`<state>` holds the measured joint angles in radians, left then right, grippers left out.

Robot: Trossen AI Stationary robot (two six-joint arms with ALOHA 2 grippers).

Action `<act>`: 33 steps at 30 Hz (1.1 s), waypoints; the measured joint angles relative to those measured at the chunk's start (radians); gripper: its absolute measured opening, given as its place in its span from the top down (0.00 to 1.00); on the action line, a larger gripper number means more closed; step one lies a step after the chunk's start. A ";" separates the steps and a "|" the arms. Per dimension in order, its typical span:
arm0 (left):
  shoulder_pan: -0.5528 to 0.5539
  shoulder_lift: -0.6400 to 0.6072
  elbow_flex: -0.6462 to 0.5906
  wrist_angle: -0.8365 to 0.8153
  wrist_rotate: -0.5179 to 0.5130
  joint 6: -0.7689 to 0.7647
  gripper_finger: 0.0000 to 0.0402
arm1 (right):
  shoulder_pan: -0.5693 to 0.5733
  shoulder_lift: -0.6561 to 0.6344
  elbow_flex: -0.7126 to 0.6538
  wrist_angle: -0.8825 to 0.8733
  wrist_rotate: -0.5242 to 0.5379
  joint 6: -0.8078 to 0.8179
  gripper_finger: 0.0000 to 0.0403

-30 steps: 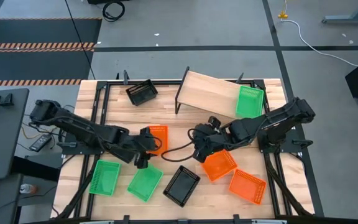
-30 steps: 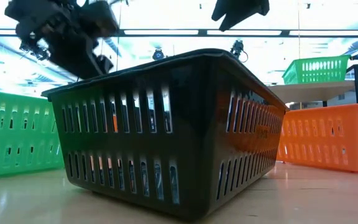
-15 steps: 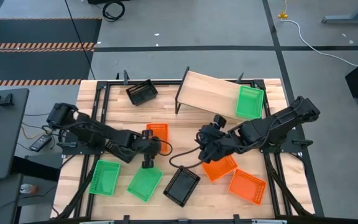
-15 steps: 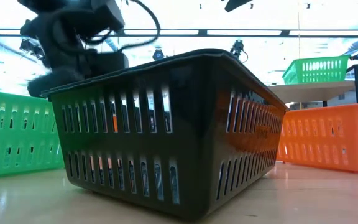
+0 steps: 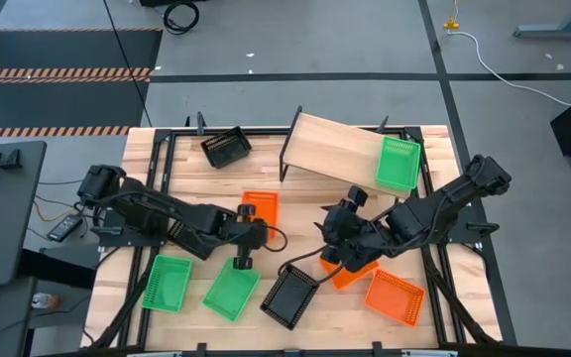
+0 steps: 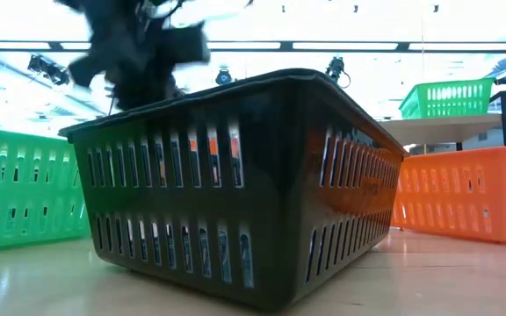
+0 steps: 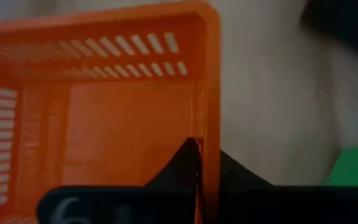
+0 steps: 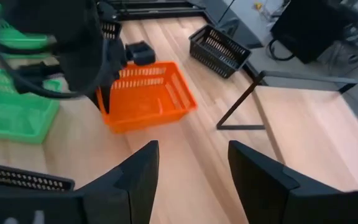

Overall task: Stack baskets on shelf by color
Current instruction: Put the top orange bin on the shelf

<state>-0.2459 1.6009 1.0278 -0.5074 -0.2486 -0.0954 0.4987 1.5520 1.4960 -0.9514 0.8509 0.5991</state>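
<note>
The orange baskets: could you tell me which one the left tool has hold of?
The orange basket at mid-table: the left tool is shut on its wall. The other two lie near the right arm, ungripped.

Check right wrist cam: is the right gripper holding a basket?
No. The right gripper has its fingers spread over bare tabletop, with the orange basket lying well ahead of it.

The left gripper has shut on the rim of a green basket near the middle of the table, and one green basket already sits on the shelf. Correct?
Not quite: the left gripper is shut on the rim of an orange basket, as the left wrist view shows. The green basket on the shelf is right.
</note>
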 joint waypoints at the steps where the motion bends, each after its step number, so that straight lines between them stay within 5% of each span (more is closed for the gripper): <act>1: 0.000 0.000 0.048 -0.033 -0.016 0.027 0.99 | 0.005 0.000 0.000 -0.002 0.017 0.000 0.51; 8: 0.058 0.003 0.318 -0.065 -0.072 0.247 0.99 | 0.046 -0.065 0.000 -0.030 0.048 0.010 0.51; 15: 0.159 0.055 0.434 0.035 0.003 0.418 1.00 | 0.094 -0.171 0.001 -0.030 0.044 0.037 0.51; 33: 0.302 0.463 0.867 0.115 0.151 0.647 0.99 | 0.112 -0.311 0.001 -0.031 -0.062 0.061 0.51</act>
<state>0.0557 2.0642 1.8949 -0.3925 -0.0975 0.5519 0.6103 1.2415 1.4971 -0.9825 0.7886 0.6604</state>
